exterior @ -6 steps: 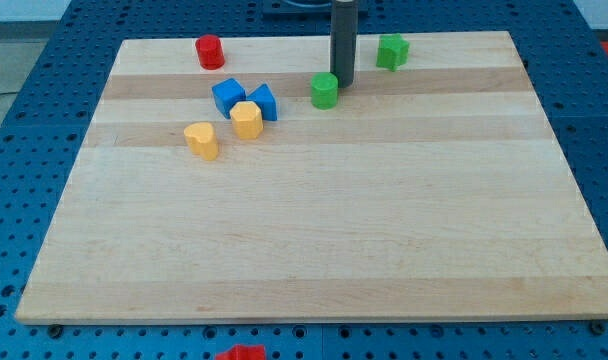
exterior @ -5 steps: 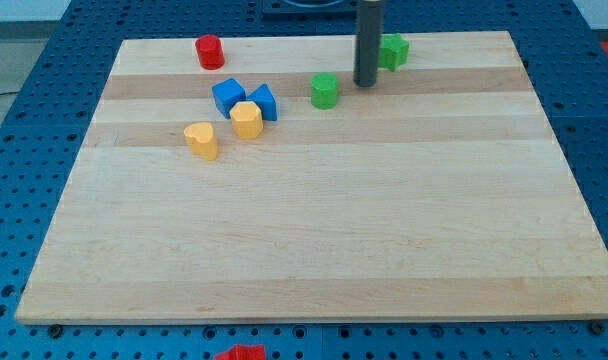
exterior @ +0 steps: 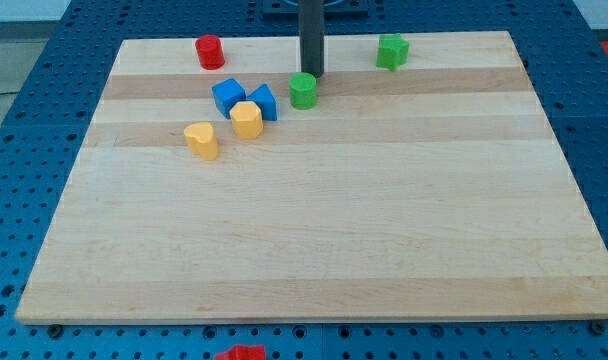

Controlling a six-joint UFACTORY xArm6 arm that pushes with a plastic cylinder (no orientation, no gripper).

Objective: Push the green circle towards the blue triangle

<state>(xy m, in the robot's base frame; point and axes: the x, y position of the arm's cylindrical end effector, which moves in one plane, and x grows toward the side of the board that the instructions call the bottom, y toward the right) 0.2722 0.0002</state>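
1 green circle (exterior: 303, 90) just below my tip (exterior: 312, 76), blue triangle (exterior: 265, 102) near its left; no gripper

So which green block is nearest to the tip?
The green circle, just below my tip. The other green block sits far right, near the top edge.

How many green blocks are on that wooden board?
2. The green circle sits just below my tip, right of the blue blocks. The other green block lies near the view's top right. None seems hidden.
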